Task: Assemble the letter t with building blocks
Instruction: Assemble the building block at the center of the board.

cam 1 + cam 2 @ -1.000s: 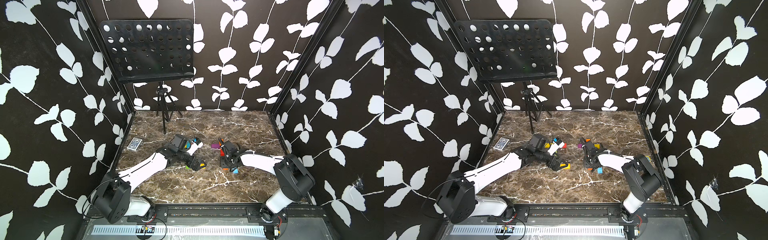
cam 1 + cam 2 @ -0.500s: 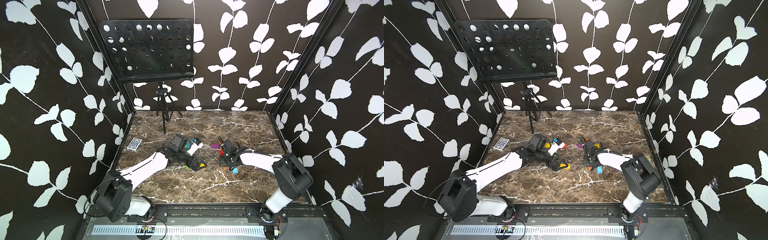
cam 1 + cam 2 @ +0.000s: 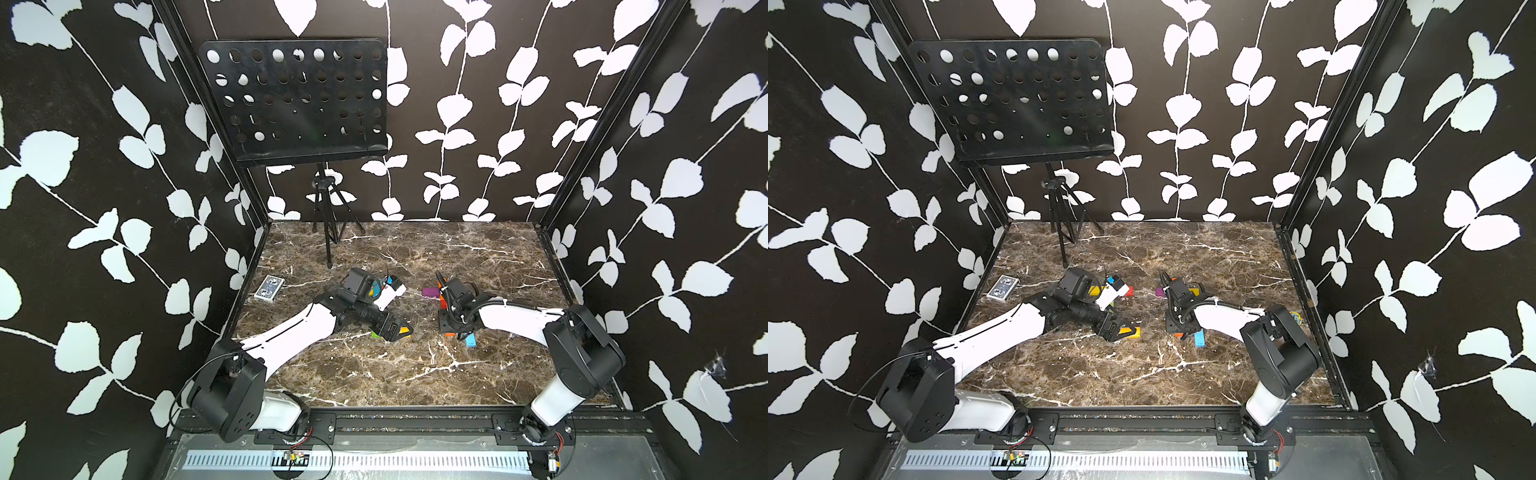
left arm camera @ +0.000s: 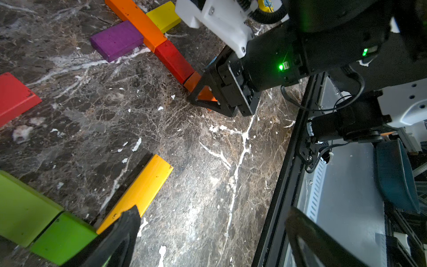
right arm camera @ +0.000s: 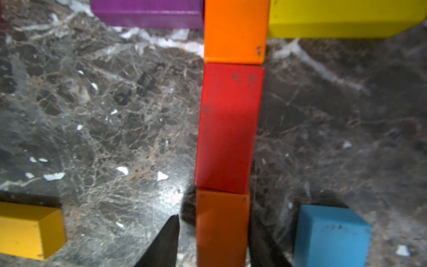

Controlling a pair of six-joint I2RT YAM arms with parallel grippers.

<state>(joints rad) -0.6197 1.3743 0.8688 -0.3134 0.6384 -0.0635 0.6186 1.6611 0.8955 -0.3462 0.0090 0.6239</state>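
Three glossy rectangular bars (image 5: 227, 127) form the t's stem at the middle of the surface (image 3: 374, 374). Seemingly releasing, right pincer (image 5: 215, 219) straddles the lowest orange bar (image 5: 221, 245), jaws parted; left pincer (image 4: 213, 209) gapes. Next: withdraw without nudging.

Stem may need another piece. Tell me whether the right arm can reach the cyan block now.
Probably yes: the cyan block lies uncovered beside the right gripper, whose open jaws straddle the stem's last orange block; it must clear that first.

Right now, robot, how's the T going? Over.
Left hand open, empty. Right hand open, straddling bottom orange block, end-on to red block. Cyan block close beside.
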